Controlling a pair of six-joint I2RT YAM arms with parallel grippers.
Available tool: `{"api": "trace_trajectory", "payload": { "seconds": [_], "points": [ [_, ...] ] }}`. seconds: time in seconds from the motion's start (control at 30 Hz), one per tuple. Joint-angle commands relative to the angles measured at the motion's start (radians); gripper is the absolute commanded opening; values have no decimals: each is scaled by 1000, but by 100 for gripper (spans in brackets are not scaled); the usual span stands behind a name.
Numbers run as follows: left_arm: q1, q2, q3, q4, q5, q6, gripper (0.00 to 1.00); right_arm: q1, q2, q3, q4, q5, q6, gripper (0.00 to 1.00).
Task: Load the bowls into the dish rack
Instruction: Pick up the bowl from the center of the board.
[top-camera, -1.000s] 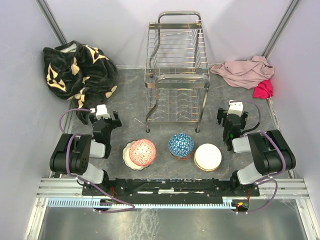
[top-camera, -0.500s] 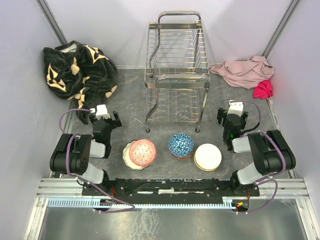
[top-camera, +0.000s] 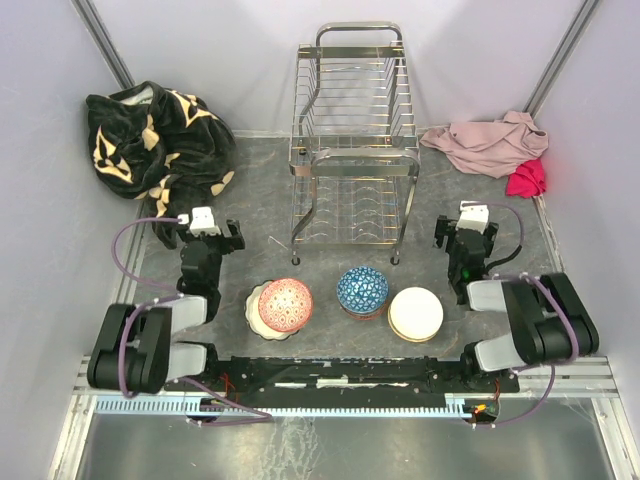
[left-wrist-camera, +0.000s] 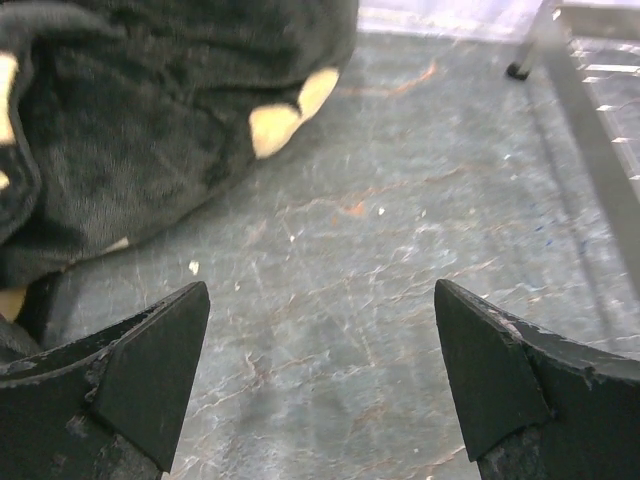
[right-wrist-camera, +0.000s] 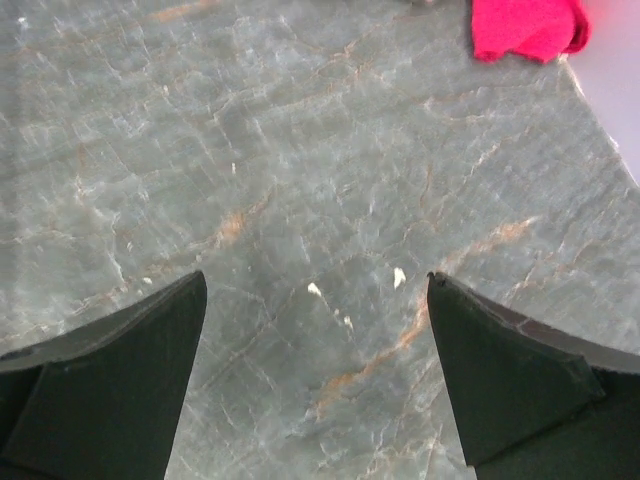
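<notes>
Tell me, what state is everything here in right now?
Rack, upright, empty.
Pink bowl, outside the rack.
Blue bowl, outside the rack.
White bowl, outside the rack.
Left gripper, open, empty.
Right gripper, open, empty.
Blanket, crumpled.
Pink cloth, crumpled.

We see a table with a grey, stone-like surface, crossed by thin orange and white veins. Pale lilac walls close it on three sides: the back wall, the left wall and the right wall. A slanted metal strut stands in the far left corner and another in the far right corner. Along the near edge runs an aluminium rail, and below it lies a dull metal sheet. The light is soft and even, with only faint shadows.
</notes>
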Motion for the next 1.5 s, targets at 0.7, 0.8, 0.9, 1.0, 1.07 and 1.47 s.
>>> {"api": "trace_trajectory", "payload": {
  "seconds": [0.7, 0.8, 0.9, 1.0, 1.07, 1.47],
  "points": [
    [-265, -646, 559, -1139, 92, -465, 99, 6, -739, 329, -1066, -110, 434, 99],
    [-265, -687, 597, -1179, 221, -483, 99, 5, -757, 318, -1087, -96, 458, 99],
    [-265, -701, 623, -1215, 252, -610, 99, 4, -747, 321, -1087, -120, 470, 99],
    [-266, -677, 668, -1273, 309, -672, 99, 3, -718, 343, -1106, -130, 470, 99],
    [-264, -651, 701, -1320, 366, -681, 99, 0, -702, 352, -1120, -126, 471, 99],
    [-283, -588, 879, -1732, 440, -612, 99, -5, -660, 362, -1119, -156, 477, 99]
  ]
}}
